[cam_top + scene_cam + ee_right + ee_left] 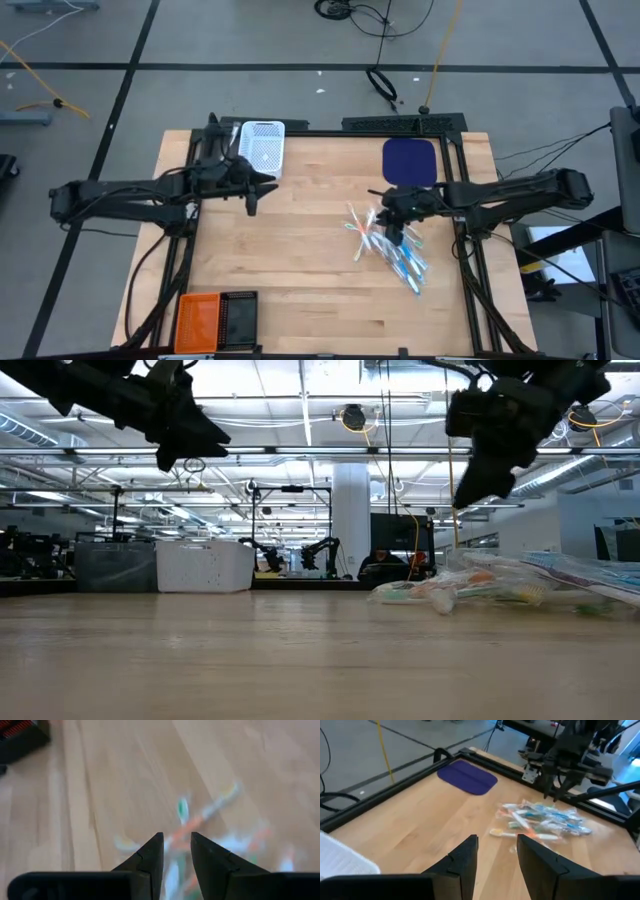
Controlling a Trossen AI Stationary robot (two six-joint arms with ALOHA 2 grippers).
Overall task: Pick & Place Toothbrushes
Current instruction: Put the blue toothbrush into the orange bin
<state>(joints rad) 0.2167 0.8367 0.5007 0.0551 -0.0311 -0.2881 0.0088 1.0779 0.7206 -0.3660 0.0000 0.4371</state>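
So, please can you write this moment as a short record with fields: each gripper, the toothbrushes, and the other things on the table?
left gripper: open, empty, in the air near the white basket
right gripper: open, empty, above the toothbrushes
toothbrushes: loose pile on the table's right side, none lifted
white basket: far edge, left side
blue mat: far edge, right side
orange basket and black basket: near edge, side by side

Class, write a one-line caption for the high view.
Right gripper hovers over the toothbrushes; left gripper waits beside the white basket.
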